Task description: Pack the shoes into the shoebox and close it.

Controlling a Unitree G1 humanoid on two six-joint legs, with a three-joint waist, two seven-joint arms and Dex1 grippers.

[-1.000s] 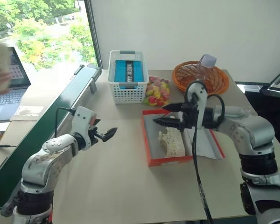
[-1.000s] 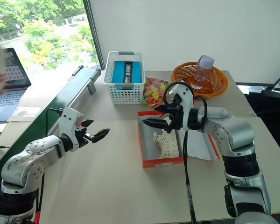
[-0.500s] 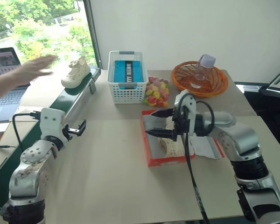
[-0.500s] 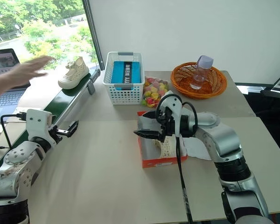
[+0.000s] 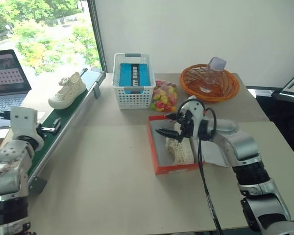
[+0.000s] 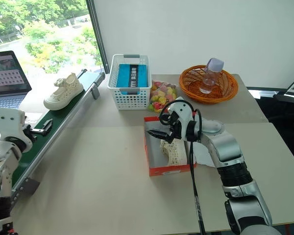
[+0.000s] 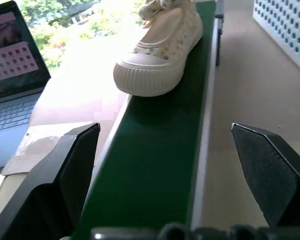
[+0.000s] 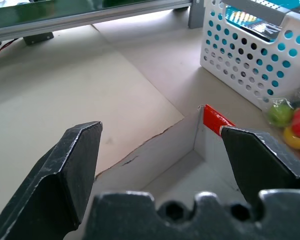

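One cream-white perforated shoe [image 5: 66, 91] stands on the green conveyor belt [image 5: 63, 120] at the left, its toe [image 7: 149, 75] facing my left gripper. That left gripper [image 5: 51, 129] hovers open over the belt's near part, a short way from the shoe. The other shoe [image 5: 180, 149] lies inside the red-orange shoebox [image 5: 159, 169], whose lid [image 5: 215, 152] lies open to the right. My right gripper [image 5: 165, 124] is open just above the box's far left corner [image 8: 212, 119], holding nothing.
Behind the box stand a white lattice basket [image 5: 134, 79] with a blue item, a bag of colourful sweets [image 5: 165, 95] and an orange wicker basket [image 5: 209, 82] holding a plastic bottle [image 5: 211, 72]. A laptop [image 5: 5, 78] sits left of the belt.
A person's hand put a shoe on the belt and withdrew; the shoe has since come nearer. My left gripper swung left over the belt. My right gripper drifted slightly towards the box's far corner.
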